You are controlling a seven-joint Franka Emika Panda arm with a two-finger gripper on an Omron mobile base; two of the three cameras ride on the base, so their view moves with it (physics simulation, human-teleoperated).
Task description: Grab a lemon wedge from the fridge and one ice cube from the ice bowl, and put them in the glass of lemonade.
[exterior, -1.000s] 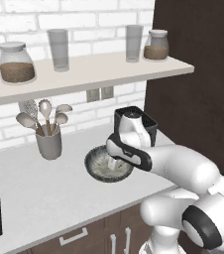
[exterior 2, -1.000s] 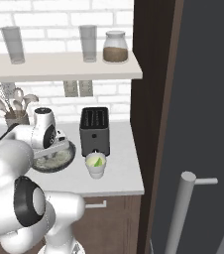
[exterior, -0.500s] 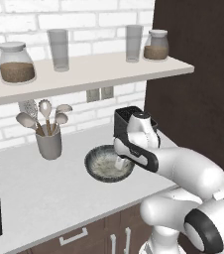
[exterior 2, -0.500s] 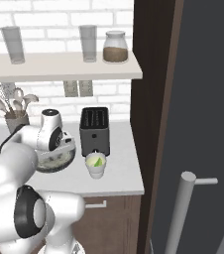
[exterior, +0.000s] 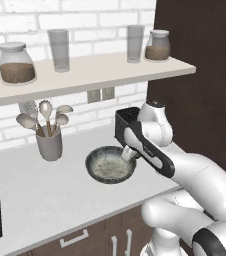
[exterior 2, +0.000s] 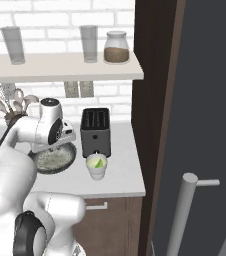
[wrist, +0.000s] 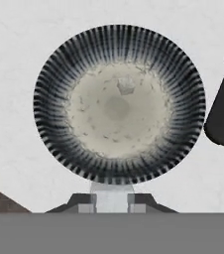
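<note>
Hovering: we are hanging above the ice bowl (wrist: 59, 74) on the counter (exterior: 30, 200).
Gripper (wrist: 112, 202): we are pinching a pale ice cube (wrist: 112, 191) between nearly shut fingers.
Bowl: one more cube (wrist: 126, 85) is lying inside.
Glass of lemonade (exterior 2: 96, 166): standing before the toaster (exterior 2: 95, 131), lemon wedge (exterior 2: 99, 162) floating inside.

We see the white, dark-jointed arm bent forward, its wrist turned downward above the wide shallow grey ice bowl (exterior: 110, 165); the two-finger gripper (wrist: 112, 202) hangs with jaws clamped on a pale ice cube.
</note>
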